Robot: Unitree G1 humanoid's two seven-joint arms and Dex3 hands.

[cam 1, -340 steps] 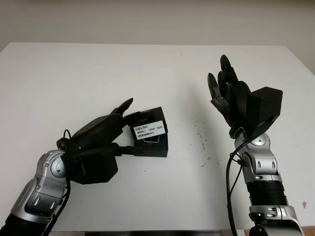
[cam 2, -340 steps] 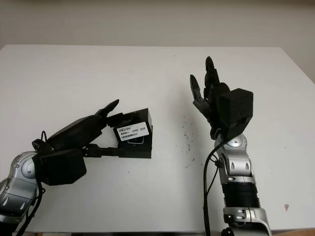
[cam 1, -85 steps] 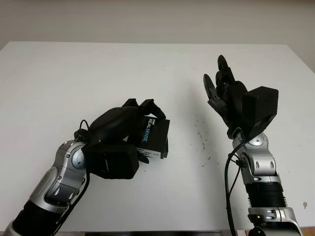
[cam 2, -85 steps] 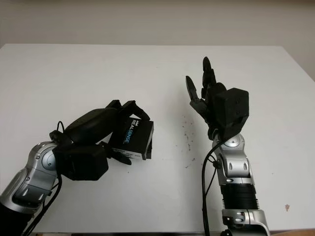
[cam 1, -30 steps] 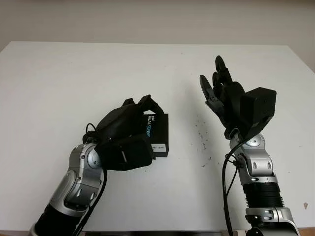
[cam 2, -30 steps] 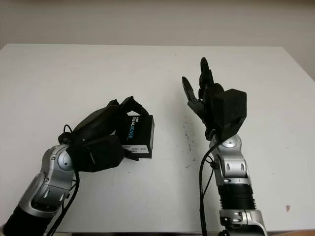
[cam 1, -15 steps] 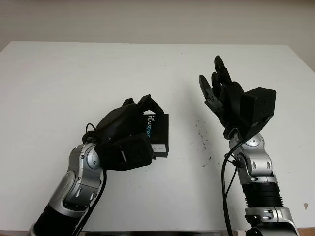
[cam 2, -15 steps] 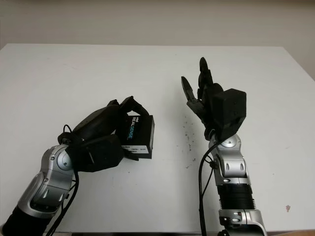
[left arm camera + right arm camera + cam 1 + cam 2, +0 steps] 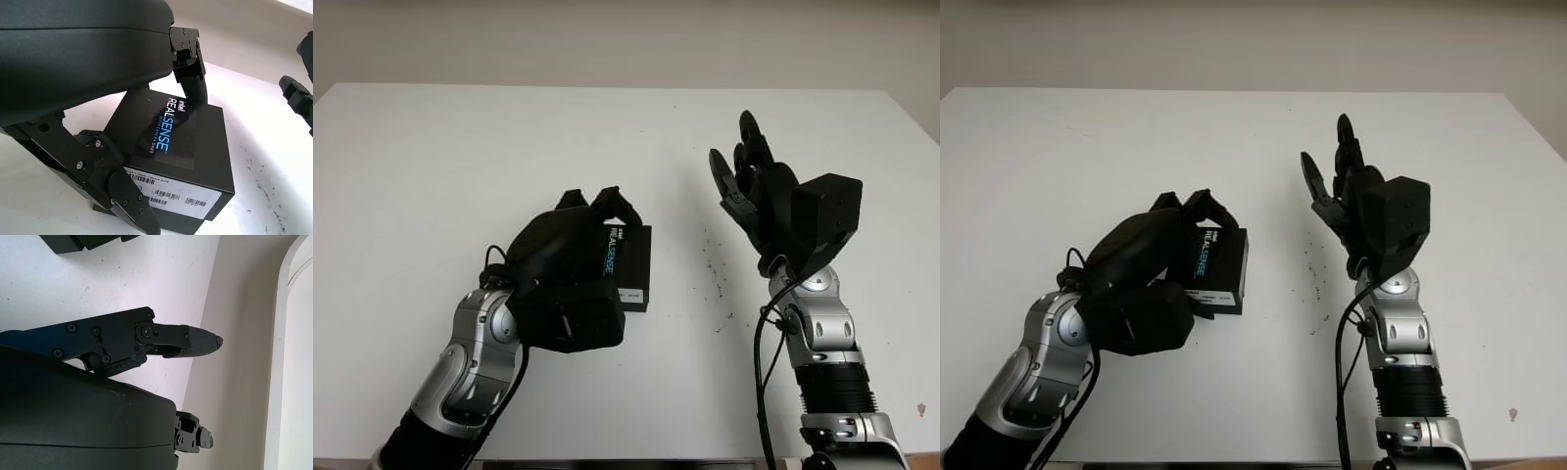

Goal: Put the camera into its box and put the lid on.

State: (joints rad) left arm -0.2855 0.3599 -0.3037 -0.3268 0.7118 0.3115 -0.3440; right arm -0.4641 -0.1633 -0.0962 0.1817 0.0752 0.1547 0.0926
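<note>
Box (image 9: 628, 266) sits near the table's (image 9: 431, 157) middle, under our left hand (image 9: 570, 266), and we see it as a flat black rectangular carton with sharp edges and a lightly glossy skin. Its lid is on. Down the top face runs white and blue lettering reading "REALSENSE", and a white barcode label (image 9: 171, 192) covers the side facing us. Our left fingers (image 9: 191, 73) are clamped on the box: they curl over the far edge, and the thumb (image 9: 122, 196) bears against the labelled side. The hand's shell is matte black plastic, its forearm brushed silver metal.

Farther off to the right, well apart from the box, we hold our right hand (image 9: 773, 206) raised above the table, open and gripping nothing. The tabletop is smooth, plain white, with a scatter of small dark specks (image 9: 715, 279) between box and right arm.
</note>
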